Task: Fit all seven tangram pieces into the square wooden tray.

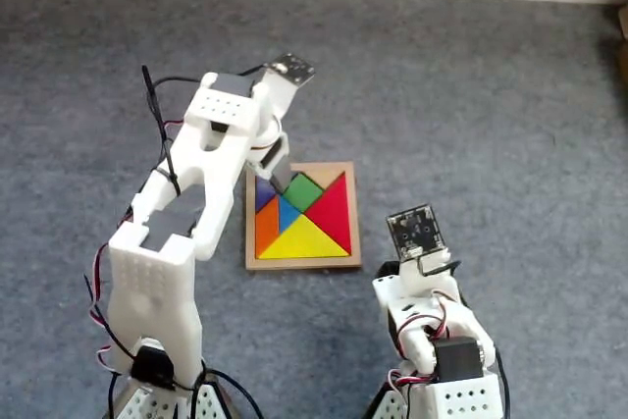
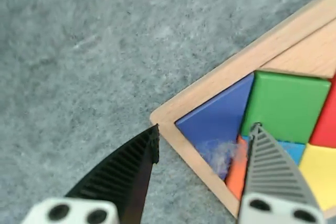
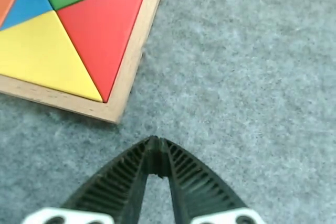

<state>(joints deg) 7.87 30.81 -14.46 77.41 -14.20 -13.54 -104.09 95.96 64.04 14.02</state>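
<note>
The square wooden tray (image 1: 300, 263) lies on the carpet with coloured tangram pieces in it: dark blue triangle (image 2: 220, 116), green square (image 2: 286, 103), red triangle (image 3: 107, 24), yellow triangle (image 3: 44, 51), orange piece (image 1: 265, 227) and light blue piece (image 1: 287, 213). A tan triangle (image 1: 320, 173) sits at the far edge; I cannot tell if it is a piece or bare floor. My left gripper (image 2: 205, 129) hangs open over the tray's far-left corner. Its black finger (image 2: 131, 174) is outside the rim and its grey finger (image 2: 268, 166) is over the place where the dark blue triangle meets the green square. My right gripper (image 3: 156, 141) is shut with nothing in it, above carpet near the tray's corner (image 3: 113, 113).
Grey carpet (image 1: 471, 95) surrounds the tray on all sides. The left arm (image 1: 211, 159) reaches over the carpet left of the tray. The right arm's base (image 1: 437, 340) stands near the front, right of the tray.
</note>
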